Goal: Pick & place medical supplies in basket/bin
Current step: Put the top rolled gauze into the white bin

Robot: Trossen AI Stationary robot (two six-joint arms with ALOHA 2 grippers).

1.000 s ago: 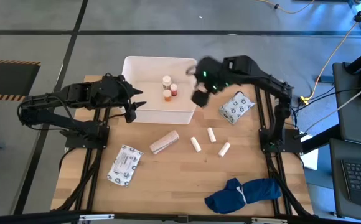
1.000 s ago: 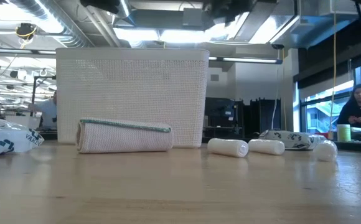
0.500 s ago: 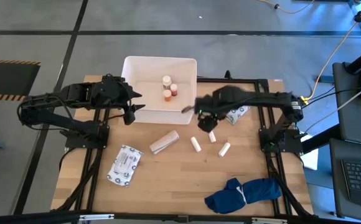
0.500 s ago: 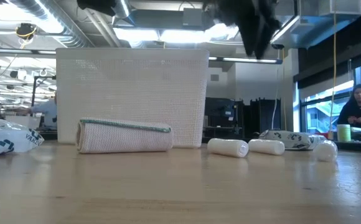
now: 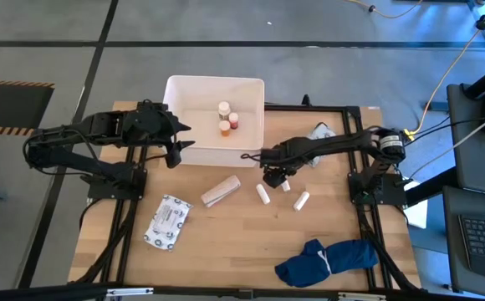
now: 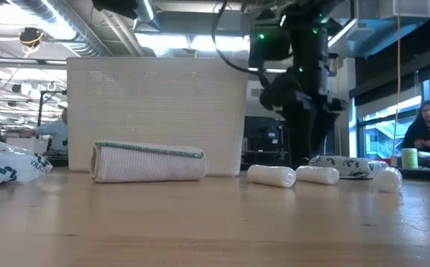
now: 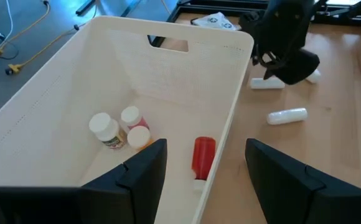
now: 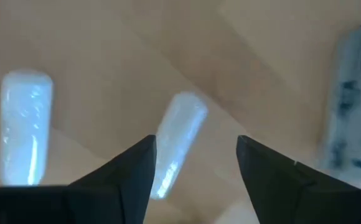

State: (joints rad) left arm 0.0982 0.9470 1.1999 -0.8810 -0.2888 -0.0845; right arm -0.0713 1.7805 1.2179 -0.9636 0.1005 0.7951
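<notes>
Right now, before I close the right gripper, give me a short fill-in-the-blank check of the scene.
1. The right gripper is lowered over a white ____ on the table.
2. The bottles stand inside the white ____.
3. The tan bandage roll lies ____ the tub.
4. The left gripper waits at the tub's ____.

Missing: cylinder; tub; outside; rim
</notes>
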